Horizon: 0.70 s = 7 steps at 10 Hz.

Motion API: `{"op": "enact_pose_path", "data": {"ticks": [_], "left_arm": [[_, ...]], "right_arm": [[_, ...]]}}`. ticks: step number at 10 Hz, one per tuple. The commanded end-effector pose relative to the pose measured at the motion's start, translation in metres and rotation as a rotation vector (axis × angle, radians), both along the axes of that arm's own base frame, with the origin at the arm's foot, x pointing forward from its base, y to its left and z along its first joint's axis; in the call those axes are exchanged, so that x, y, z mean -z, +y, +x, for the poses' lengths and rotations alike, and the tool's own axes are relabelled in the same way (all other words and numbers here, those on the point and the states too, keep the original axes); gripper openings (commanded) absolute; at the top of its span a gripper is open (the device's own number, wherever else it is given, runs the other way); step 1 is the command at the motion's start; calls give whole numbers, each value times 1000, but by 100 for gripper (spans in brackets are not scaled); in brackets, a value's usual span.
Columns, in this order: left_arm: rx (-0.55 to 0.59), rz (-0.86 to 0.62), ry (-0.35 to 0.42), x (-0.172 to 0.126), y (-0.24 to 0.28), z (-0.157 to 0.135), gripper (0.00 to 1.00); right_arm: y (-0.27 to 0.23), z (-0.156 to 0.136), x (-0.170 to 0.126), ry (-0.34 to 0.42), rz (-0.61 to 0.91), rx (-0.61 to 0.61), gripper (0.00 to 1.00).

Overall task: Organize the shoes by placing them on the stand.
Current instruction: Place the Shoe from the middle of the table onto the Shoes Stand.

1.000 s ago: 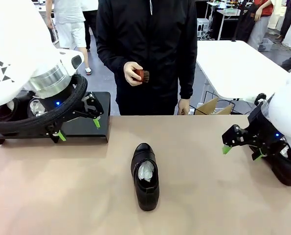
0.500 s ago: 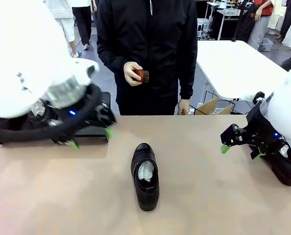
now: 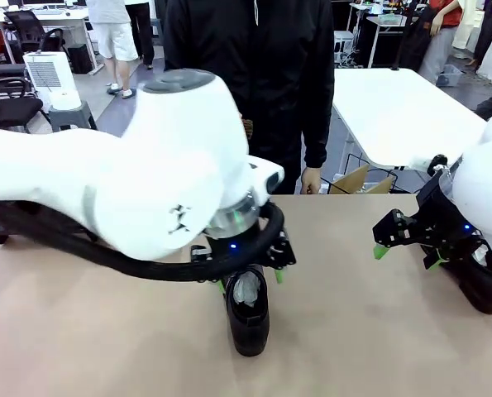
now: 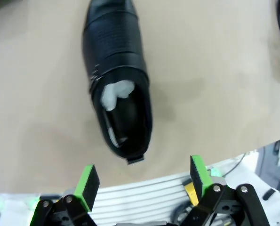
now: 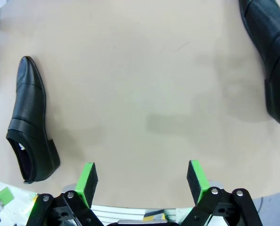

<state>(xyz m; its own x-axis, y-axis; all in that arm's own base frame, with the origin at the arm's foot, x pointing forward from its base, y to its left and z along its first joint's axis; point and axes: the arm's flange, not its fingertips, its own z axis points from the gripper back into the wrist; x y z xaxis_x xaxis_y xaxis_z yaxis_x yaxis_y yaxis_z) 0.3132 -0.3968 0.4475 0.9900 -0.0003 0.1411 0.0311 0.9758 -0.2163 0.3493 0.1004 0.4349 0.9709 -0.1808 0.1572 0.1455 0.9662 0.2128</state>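
Hovering just above the centre shoe [image 3: 247,324], L claw [image 3: 250,279] has jaws spread wide w/ nothing held. In L wrist view the shoe's heel end lies nearest the green pads [image 4: 87,181], not touching; white stuffing shows in its opening. Shoe sits upright in the middle of the table [image 3: 105,331], toe toward the person [image 3: 254,74] at far side. R claw [image 3: 408,256] hangs over bare table at right, jaws also wide, empty. 2nd shoe [image 3: 487,291] lies by the right edge, under R arm, well apart from the 1st.
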Motion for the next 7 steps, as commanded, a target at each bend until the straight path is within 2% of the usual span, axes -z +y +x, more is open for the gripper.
{"op": "enact_pose_path", "data": {"ticks": [1,4,7], "left_arm": [[42,33,-36,2,-23,11,100],[54,57,-4,26,-48,10,100],[49,72,-16,43,-60,14,100]], "right_arm": [[0,0,-1,-3,-2,-8,100],[0,0,-1,-3,-2,-8,100],[0,0,-1,-3,-2,-8,100]]}}
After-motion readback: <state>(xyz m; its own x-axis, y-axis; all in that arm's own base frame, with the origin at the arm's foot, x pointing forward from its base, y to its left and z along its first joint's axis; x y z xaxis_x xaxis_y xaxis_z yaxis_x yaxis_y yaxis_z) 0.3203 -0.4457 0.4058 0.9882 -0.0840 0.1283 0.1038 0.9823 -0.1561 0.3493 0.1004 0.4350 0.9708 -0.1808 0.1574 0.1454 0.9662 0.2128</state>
